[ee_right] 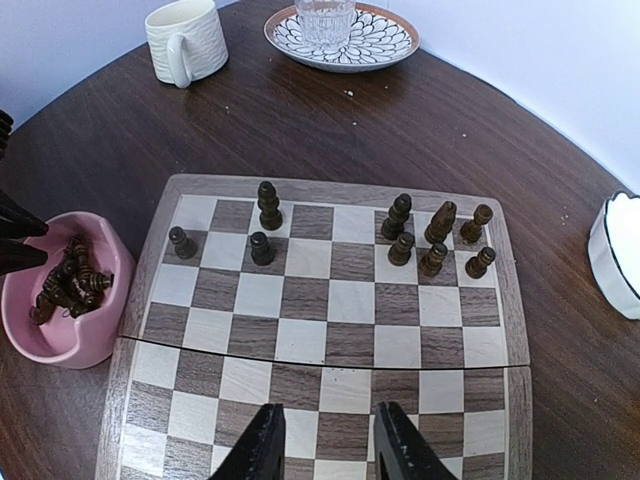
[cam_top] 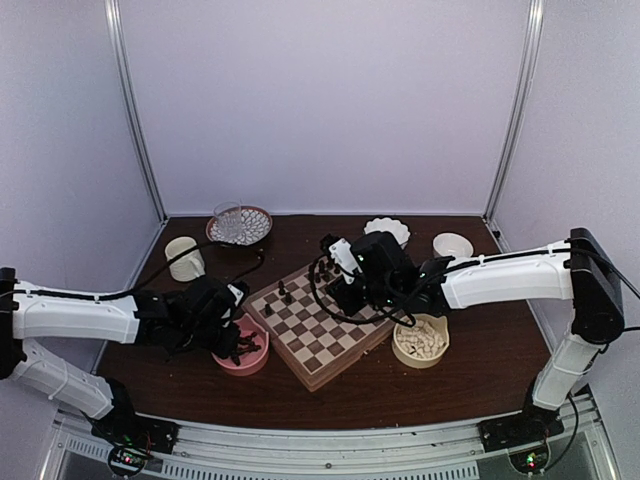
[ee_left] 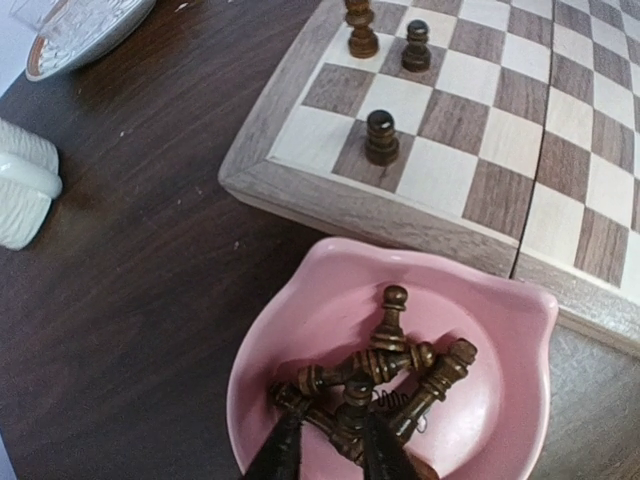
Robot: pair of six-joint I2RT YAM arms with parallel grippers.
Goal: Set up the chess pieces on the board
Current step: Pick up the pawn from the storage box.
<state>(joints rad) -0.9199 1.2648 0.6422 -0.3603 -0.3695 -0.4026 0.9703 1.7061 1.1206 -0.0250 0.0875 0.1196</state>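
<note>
Board (ee_right: 330,188): mid-counter (ee_right: 400,130), dark chess pieces (ee_right: 433,240) on its two far rows. Pink bowl (ee_left: 300,330) against its edge: tangled heap, left hand (ee_left: 330,455) reaching for one piece. Right hand (ee_right: 335,450): parted, empty, over board. Mug (ee_right: 185,40), plate (ee_right: 340,45) behind.

Overhead camera sits high behind both arm bases, looking down and forward across the whole table (cam_top: 480,385) toward the back wall. Left wrist camera is in tight, tipped down past its own fingers (ee_left: 283,455) into the pink bowl (ee_left: 290,330) of chess pieces (ee_left: 390,365), with one board (ee_left: 480,130) corner above it. Right wrist camera sits higher, gazing along the board to the mug (ee_right: 185,40). Bowl and board show in all three views.
</note>
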